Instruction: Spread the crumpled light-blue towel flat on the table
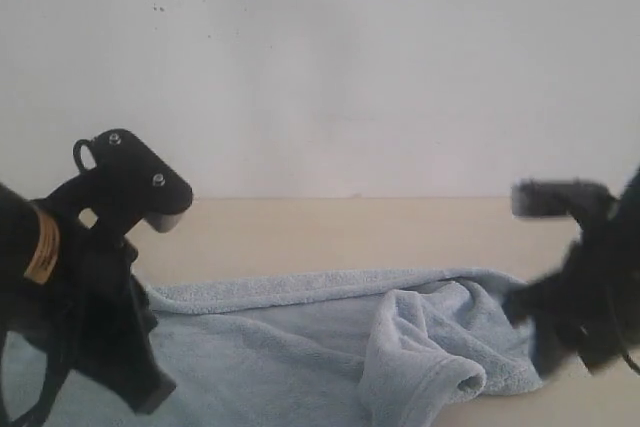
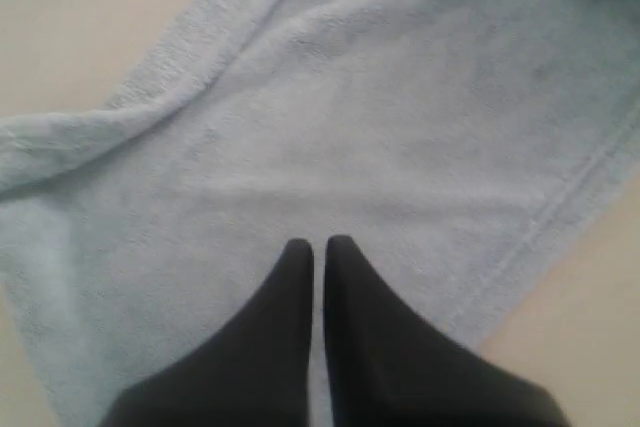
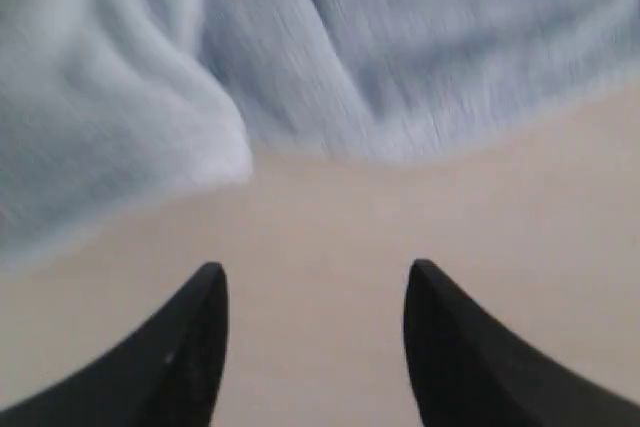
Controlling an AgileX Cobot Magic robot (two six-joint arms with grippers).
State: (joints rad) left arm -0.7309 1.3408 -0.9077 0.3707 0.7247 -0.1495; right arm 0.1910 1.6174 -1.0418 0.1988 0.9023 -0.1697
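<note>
Listing pincers, towel and table

1. Left pincer [image 2: 318,247]: black, with two tapered fingers pressed together and only a hairline slit between them; nothing is pinched. It is poised over a smooth stretch of the pale grey-blue fluffy terry towel [image 2: 400,117]. It is well clear of the pile.

2. Right pincer [image 3: 315,272]: black, with its fingers spread wide and nothing between them. Bare surface of the smooth pale beige wood-tone table [image 3: 400,207] lies under the gap, and the towel's edge is just beyond the fingertips. The arm is blurred in the exterior view.

3. Towel: it lies across the table, well short of the far edge, with a bare strip between.
   - The left portion is largely flat, with a stitched hem visible along one side.
   - The far long edge is rolled up in a low ridge.
   - The right end is bunched in thick folds, with one rolled corner toward the near side.

4. Table: its far edge meets a plain white wall [image 1: 320,47] with small dark specks.
</note>
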